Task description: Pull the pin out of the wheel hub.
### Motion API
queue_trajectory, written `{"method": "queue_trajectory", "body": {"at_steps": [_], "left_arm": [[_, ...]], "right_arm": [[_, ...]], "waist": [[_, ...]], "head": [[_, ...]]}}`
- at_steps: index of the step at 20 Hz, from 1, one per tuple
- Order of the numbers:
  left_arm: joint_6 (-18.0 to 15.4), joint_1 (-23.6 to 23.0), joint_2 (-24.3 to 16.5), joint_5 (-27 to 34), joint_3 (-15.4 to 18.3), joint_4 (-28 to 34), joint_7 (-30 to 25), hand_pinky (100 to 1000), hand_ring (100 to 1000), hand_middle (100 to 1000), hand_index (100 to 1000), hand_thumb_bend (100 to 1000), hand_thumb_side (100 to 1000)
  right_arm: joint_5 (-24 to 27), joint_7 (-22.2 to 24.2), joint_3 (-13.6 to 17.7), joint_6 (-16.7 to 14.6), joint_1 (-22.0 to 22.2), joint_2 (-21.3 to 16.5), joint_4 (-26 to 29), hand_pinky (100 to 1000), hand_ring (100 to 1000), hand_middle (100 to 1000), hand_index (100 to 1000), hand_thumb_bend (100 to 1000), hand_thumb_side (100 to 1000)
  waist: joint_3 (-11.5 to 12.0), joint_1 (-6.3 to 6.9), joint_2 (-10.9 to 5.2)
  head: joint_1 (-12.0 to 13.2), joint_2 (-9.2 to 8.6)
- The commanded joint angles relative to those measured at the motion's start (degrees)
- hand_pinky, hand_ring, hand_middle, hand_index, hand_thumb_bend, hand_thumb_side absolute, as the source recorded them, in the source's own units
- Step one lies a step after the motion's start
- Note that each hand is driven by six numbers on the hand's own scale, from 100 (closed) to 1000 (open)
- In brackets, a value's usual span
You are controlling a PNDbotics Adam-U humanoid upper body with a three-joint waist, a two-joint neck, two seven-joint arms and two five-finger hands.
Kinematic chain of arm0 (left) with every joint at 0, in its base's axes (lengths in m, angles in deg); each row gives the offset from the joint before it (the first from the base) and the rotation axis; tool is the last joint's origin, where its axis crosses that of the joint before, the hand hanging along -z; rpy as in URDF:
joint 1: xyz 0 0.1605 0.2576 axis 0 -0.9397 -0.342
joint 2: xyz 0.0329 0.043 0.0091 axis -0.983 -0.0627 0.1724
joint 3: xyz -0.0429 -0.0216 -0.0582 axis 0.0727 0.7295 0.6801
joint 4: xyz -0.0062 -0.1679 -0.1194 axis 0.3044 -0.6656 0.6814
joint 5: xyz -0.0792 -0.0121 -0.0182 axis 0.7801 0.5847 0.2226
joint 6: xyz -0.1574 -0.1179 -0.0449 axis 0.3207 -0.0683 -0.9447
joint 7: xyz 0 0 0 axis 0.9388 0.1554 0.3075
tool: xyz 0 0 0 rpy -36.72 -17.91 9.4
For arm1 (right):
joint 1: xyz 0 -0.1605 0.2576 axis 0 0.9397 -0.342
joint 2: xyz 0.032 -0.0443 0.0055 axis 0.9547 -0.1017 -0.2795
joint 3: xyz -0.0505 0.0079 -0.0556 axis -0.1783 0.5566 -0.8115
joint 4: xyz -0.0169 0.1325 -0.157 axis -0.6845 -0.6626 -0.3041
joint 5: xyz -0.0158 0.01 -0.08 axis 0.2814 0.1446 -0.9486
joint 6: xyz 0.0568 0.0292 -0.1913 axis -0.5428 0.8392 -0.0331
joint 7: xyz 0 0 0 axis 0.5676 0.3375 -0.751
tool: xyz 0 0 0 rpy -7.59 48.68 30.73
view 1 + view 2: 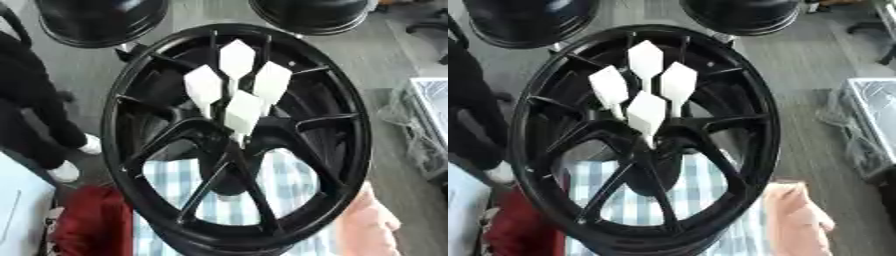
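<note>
A large black wheel hub (357, 140) stands tilted in the middle of both views, its spokes meeting at a dark centre (229, 145). Several white pins with diamond-shaped heads stick out of that centre toward me. The nearest pin (243, 112) is lowest. Another (204, 86) is to its left, one (272, 81) to its right and one (237, 59) at the top. Neither of my hands shows in either view.
A blue-and-white checked cloth (297, 185) lies under the hub. A red bundle (92, 220) is at the lower left, a pink cloth (367, 225) at the lower right. Two more black wheels (101, 20) (311, 15) stand behind. A person in black (26, 100) stands at the left; a clear bin (429, 120) is at the right.
</note>
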Motion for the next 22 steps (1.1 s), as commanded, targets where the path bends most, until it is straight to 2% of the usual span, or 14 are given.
{"method": "queue_trajectory", "body": {"at_steps": [1,9,15,22], "left_arm": [[-0.08,0.42,-2.58,-0.38,0.08,0.96,-0.26,758,795,817,785,254,672],[-0.09,0.82,-3.25,-0.5,0.04,1.14,-0.31,759,795,817,785,253,670],[0.01,1.28,-3.67,-0.59,-0.11,1.28,-0.49,760,796,817,784,251,671],[0.12,1.52,-3.78,-0.63,-0.27,1.28,-0.7,760,796,818,784,251,671]], "right_arm": [[-1.68,5.99,-1.64,-3.29,-3.49,-2.99,-0.88,808,789,748,828,526,364],[-7.37,18.34,-7.57,-10.18,-10.95,-1.66,-3.29,831,809,762,831,559,374],[-10.28,19.38,-12.56,-14.67,-14.15,-0.21,-3.36,853,832,781,837,585,347],[-15.72,19.39,-17.37,-21.78,-16.83,2.63,-5.66,866,849,790,841,602,281]], "waist": [[0.06,-0.15,-1.11],[0.29,-0.51,-0.42],[0.55,-0.88,0.41],[0.6,-1.04,0.63]], "head": [[-0.29,-0.03],[-0.78,-0.82],[-1.37,-1.44],[-1.85,-1.17]]}}
